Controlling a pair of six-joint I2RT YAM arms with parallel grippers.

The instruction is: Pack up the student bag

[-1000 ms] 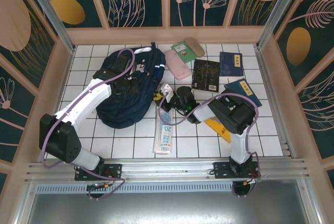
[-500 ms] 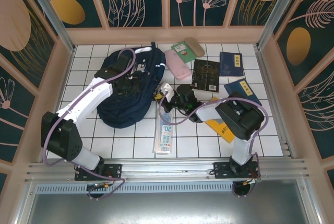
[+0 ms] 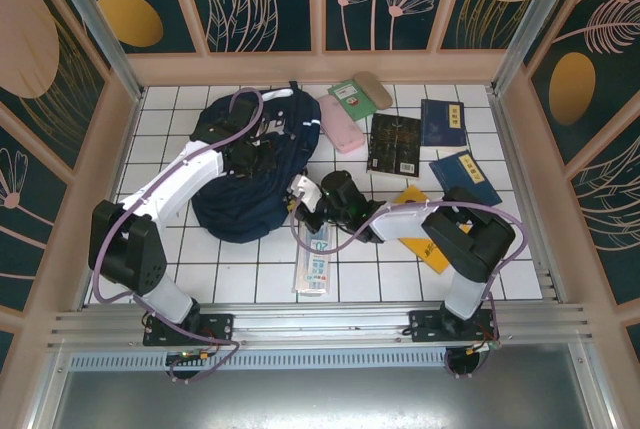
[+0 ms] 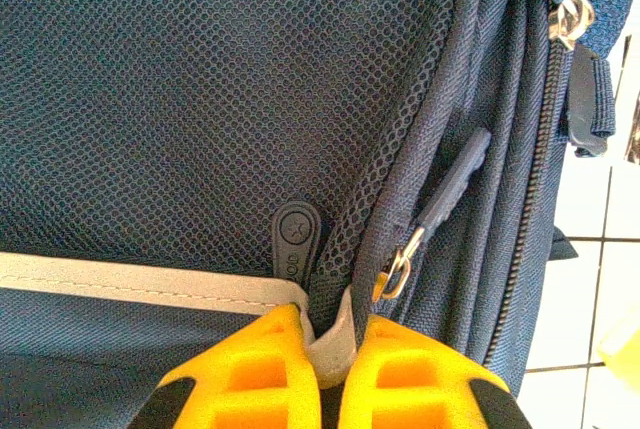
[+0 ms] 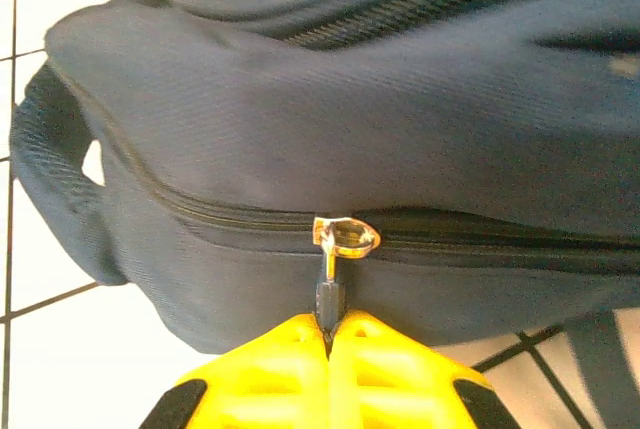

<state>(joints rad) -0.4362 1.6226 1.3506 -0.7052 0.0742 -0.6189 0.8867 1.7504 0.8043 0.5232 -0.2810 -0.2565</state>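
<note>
Student bag (image 3: pixel 232 217) lies flat on the left half of the white tiled table (image 3: pixel 470 269), top toward the back wall, and I record both arms engaged on it. Through the left wrist camera I see the left gripper (image 4: pixel 327 341) closed. Its yellow fingers (image 4: pixel 265 374) pinch a pale sliver of material where the mesh pocket (image 4: pixel 200 79) meets the white stripe (image 4: pixel 120 281). Whether that sliver is the stripe's end or a seam fold, I cannot say for certain. A dark zip tab (image 4: pixel 452 181) on a metal ring hangs just right of the pinch, untouched. Through the right wrist camera, the right gripper (image 5: pixel 328 327) is clamped tight on the zip pull (image 5: pixel 328 289) of a zip line running along the bag's side. The gold-coloured slider (image 5: pixel 345 236) sits directly above the fingertips. Overhead, I see that gripper meeting the bag's near right edge. Off the bag I note a long packet (image 3: pixel 316 261) just beside its near right corner and a pink pencil case (image 3: pixel 341 122) just beside its upper right. Farther right lie a green book (image 3: pixel 352 99), a dark book (image 3: pixel 395 144), a navy book (image 3: pixel 441 121) and a blue book (image 3: pixel 465 177). A yellow item (image 3: pixel 428 244) lies partly under the right arm.
</note>
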